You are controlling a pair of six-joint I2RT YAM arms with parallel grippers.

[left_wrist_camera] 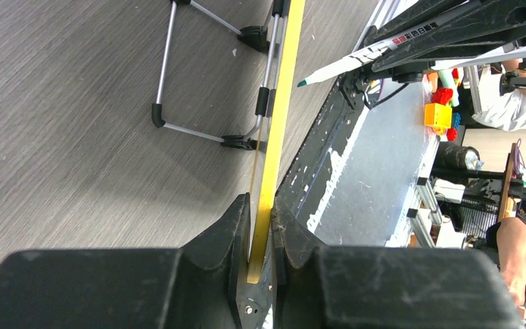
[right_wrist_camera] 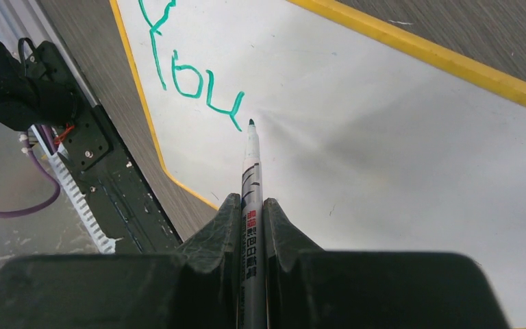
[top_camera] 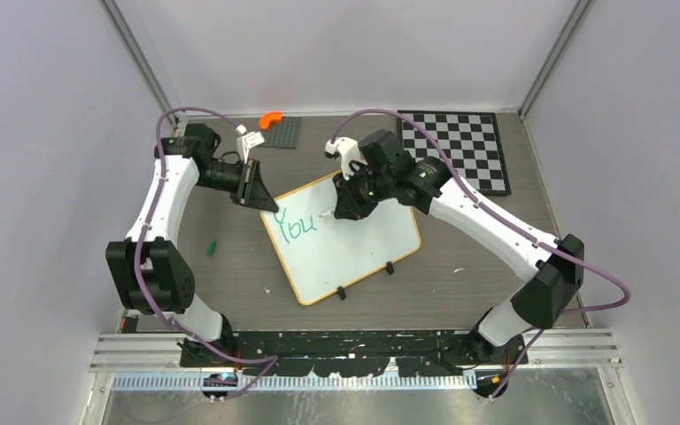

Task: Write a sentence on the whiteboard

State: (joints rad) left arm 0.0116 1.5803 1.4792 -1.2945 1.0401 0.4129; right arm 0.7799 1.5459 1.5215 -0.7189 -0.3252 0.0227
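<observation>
Left tool [left_wrist_camera: 261,226] clamps the whiteboard [top_camera: 354,252] rim, at one corner. Right tool [right_wrist_camera: 252,209] pinches the marker [right_wrist_camera: 250,157], tip just past the sentence [right_wrist_camera: 192,82], only "You". Push too hard and the board slips, skewing letters!

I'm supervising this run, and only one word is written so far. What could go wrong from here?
1. The left gripper pinches only the whiteboard rim at one corner; pen pressure might pivot the board and skew the line.
2. The marker tip sits close beside You; the next word could run into it.
</observation>
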